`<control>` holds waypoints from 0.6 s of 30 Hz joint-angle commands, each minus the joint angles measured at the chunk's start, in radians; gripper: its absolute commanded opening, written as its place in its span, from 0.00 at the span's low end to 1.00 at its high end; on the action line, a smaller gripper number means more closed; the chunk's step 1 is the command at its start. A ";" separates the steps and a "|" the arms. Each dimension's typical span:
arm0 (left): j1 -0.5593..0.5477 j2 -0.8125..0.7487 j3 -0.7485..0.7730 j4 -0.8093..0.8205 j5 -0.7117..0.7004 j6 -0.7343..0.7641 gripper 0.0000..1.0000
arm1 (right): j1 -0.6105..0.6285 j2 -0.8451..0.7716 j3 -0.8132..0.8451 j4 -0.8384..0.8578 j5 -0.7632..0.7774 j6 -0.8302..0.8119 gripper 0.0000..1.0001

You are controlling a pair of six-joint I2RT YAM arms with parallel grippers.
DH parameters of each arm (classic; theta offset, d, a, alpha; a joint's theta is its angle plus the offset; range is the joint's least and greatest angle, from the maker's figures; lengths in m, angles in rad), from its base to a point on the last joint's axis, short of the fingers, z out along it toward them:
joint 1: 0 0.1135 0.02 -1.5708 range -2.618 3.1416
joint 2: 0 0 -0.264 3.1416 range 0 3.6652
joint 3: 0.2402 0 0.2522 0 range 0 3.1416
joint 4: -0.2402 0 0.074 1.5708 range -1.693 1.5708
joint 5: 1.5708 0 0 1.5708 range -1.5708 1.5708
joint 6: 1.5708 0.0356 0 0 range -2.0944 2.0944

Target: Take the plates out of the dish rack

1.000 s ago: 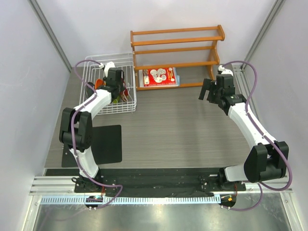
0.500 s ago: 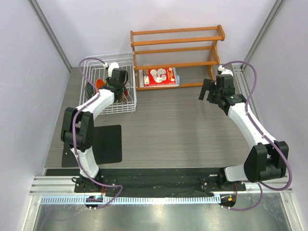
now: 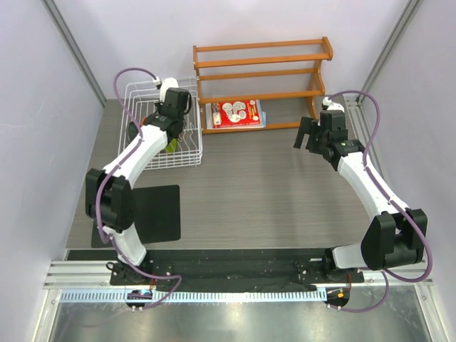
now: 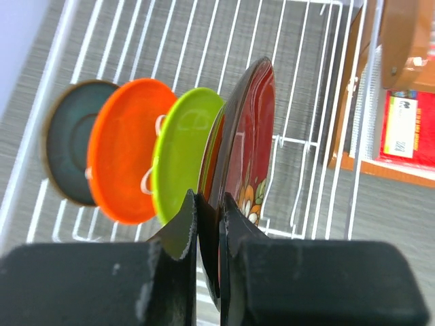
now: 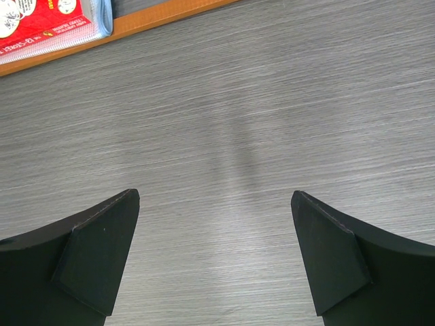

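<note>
Your left gripper [image 4: 209, 207] pinches the dark red plate [image 4: 250, 129] at its rim, fingers narrow. The plate is being lifted on edge out of the dish rack [image 4: 299, 81], beside the lime green plate [image 4: 182, 149], orange plate [image 4: 126, 156] and teal plate [image 4: 68, 149]. Your right gripper [image 5: 215, 231] hangs over the table [image 5: 272, 102], fingers spread wide.

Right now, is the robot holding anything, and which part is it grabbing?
The left end effector pinches the dark red plate by its rim. The right end effector is open, holding nothing.

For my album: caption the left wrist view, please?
Left tool pinches the dark red plate; green plate, orange plate, teal plate stand in the dish rack.
</note>
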State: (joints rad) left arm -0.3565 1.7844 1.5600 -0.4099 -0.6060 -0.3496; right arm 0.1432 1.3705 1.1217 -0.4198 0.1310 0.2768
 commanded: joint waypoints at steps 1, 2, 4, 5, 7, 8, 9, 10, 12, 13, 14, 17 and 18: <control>-0.018 -0.160 0.064 0.002 0.008 0.003 0.00 | 0.004 -0.024 0.007 0.016 -0.043 0.010 0.99; -0.018 -0.201 0.058 -0.009 0.056 -0.002 0.00 | 0.002 -0.027 0.009 0.018 -0.053 0.012 1.00; -0.018 -0.246 0.022 0.006 0.127 -0.031 0.00 | 0.002 -0.036 0.013 0.018 -0.098 0.016 1.00; -0.018 -0.284 0.011 0.009 0.212 -0.044 0.00 | 0.004 -0.048 0.018 0.021 -0.117 0.022 1.00; -0.018 -0.315 -0.020 0.022 0.313 -0.090 0.00 | 0.004 -0.059 0.012 0.050 -0.245 0.035 1.00; -0.018 -0.325 -0.034 0.028 0.349 -0.112 0.00 | 0.004 -0.071 -0.002 0.067 -0.273 0.062 1.00; -0.018 -0.351 -0.052 0.039 0.441 -0.136 0.00 | 0.004 -0.077 -0.008 0.102 -0.303 0.080 1.00; -0.018 -0.364 -0.096 0.075 0.480 -0.179 0.00 | 0.004 -0.082 -0.019 0.127 -0.377 0.094 1.00; -0.018 -0.397 -0.159 0.136 0.590 -0.238 0.00 | 0.004 -0.093 -0.046 0.195 -0.451 0.143 1.00; -0.018 -0.402 -0.216 0.187 0.635 -0.280 0.00 | 0.002 -0.097 -0.054 0.217 -0.482 0.162 0.99; -0.019 -0.405 -0.241 0.209 0.656 -0.304 0.00 | 0.004 -0.097 -0.068 0.242 -0.540 0.185 0.99; -0.022 -0.396 -0.334 0.321 0.767 -0.389 0.00 | 0.006 -0.108 -0.109 0.346 -0.628 0.269 0.98; -0.024 -0.395 -0.378 0.357 0.796 -0.420 0.00 | 0.006 -0.108 -0.118 0.395 -0.643 0.307 0.98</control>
State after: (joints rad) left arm -0.3733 1.3762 1.2808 -0.2707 -0.0338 -0.6029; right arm 0.1432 1.2945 1.0401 -0.2234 -0.3267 0.4446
